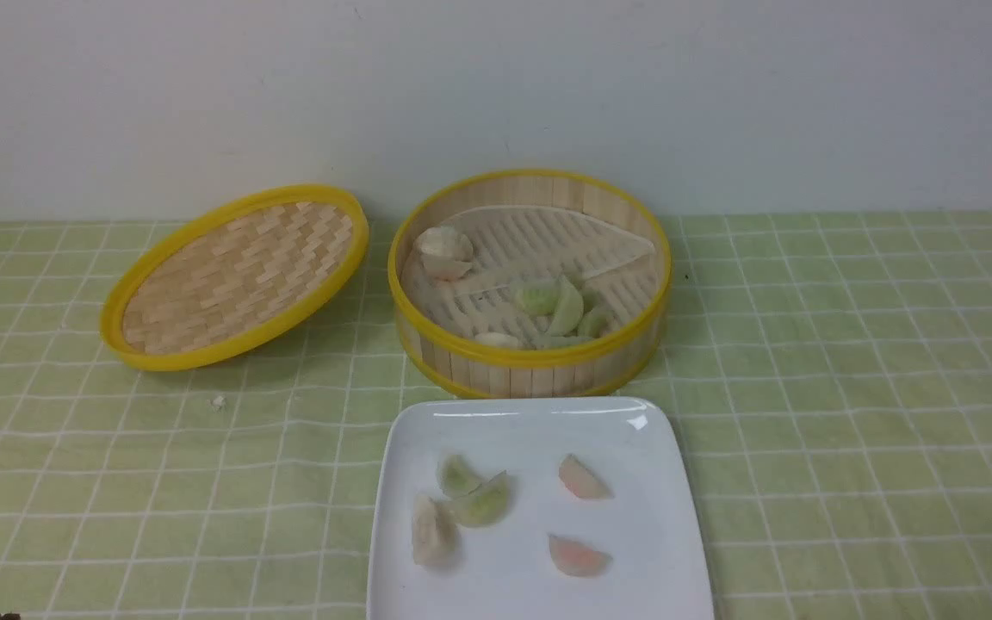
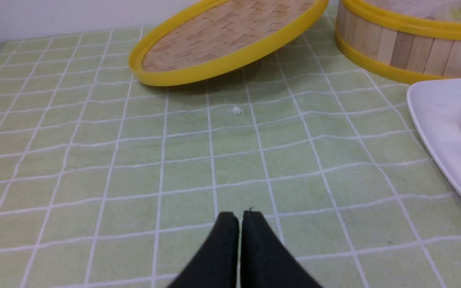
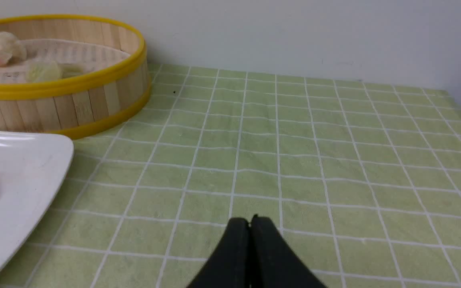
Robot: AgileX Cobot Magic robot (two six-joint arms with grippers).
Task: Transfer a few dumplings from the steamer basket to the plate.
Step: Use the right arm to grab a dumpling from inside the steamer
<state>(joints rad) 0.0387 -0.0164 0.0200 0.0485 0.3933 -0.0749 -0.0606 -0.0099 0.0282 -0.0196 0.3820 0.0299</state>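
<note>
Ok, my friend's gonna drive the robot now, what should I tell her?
Left gripper: shut, empty, above the cloth, left of the plate.
Right gripper: shut, empty, right of the plate.
Steamer basket: open, behind the plate; its lid sits to its left.
Done: two green dumplings on the plate, beside one whitish one and two pinkish ones.
Left: more green dumplings wait in the basket.

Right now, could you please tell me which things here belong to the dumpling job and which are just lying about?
Belong to the job: green dumplings, steamer basket, plate.
Just lying about: woven lid, crumb, pinkish dumplings, whitish dumpling, checked cloth.
</note>
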